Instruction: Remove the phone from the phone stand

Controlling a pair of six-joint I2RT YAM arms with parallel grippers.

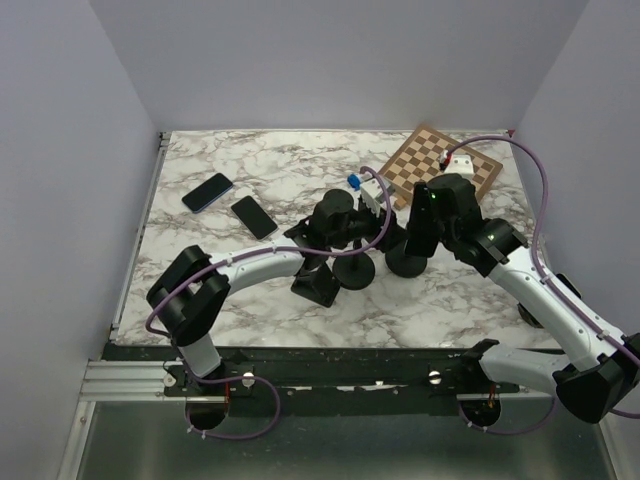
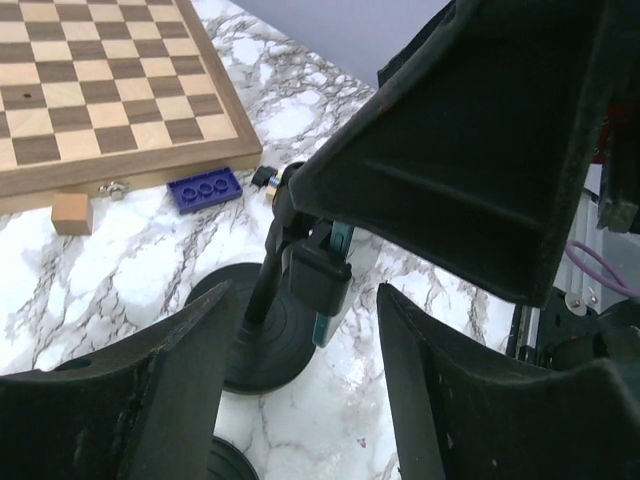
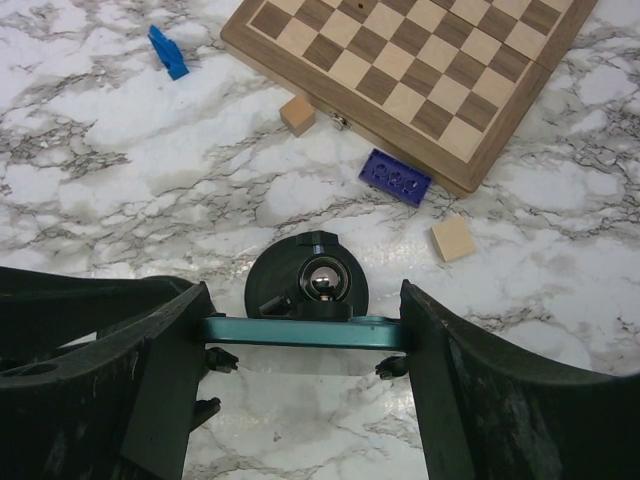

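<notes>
Phone (image 3: 330,331) | slim, teal-edged, we see it edge-on, short axis spanning finger to finger of right pincer (image 3: 305,345), which clamps its two long sides | seated on black round-based phone stand (image 3: 307,285) | left pincer (image 2: 305,380) spread, released | beyond: blue studded brick (image 3: 395,177), wooden chessboard (image 3: 420,70), marbled tabletop (image 3: 120,180)

text: none legible | labels: none | numbers: none
</notes>
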